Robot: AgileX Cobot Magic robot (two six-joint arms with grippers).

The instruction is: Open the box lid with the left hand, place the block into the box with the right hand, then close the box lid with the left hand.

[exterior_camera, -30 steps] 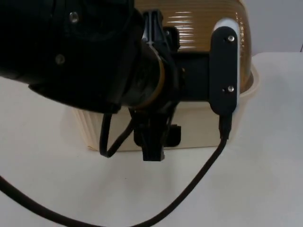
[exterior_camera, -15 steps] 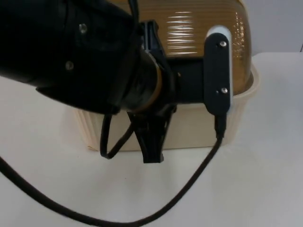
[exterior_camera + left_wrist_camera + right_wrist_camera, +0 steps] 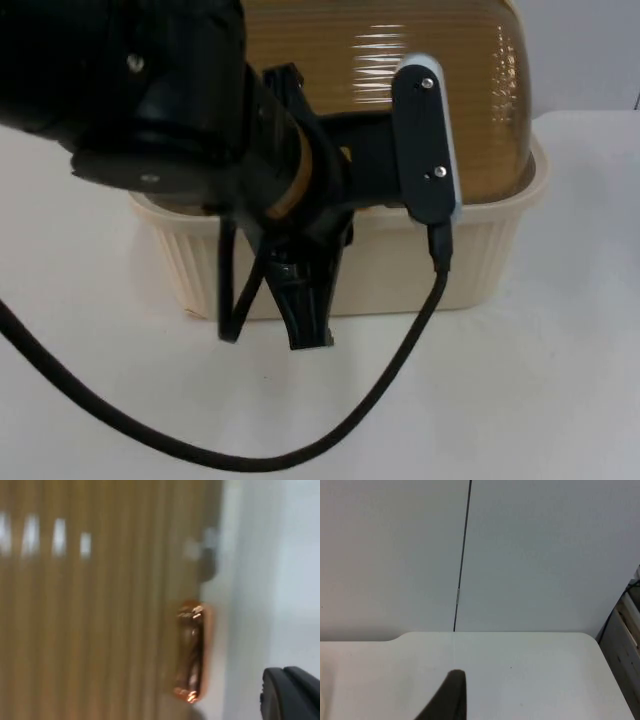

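One box sits on the white table: a cream ribbed base with a domed amber lid down over it, its lower edge meeting the base rim. The left arm reaches over the box from the upper left and covers much of it in the top view; the left gripper points down in front of the box's near wall, its black tip just past the base's lower edge. Its fingers are together, and nothing can be seen in its grasp. From the left wrist, the ribbed lid appears close up, with a shiny copper-coloured handle at its edge beside the cream rim, and one black fingertip near that rim. The right gripper waits above bare table, facing the grey wall; a single dark fingertip is visible, so its opening cannot be judged.
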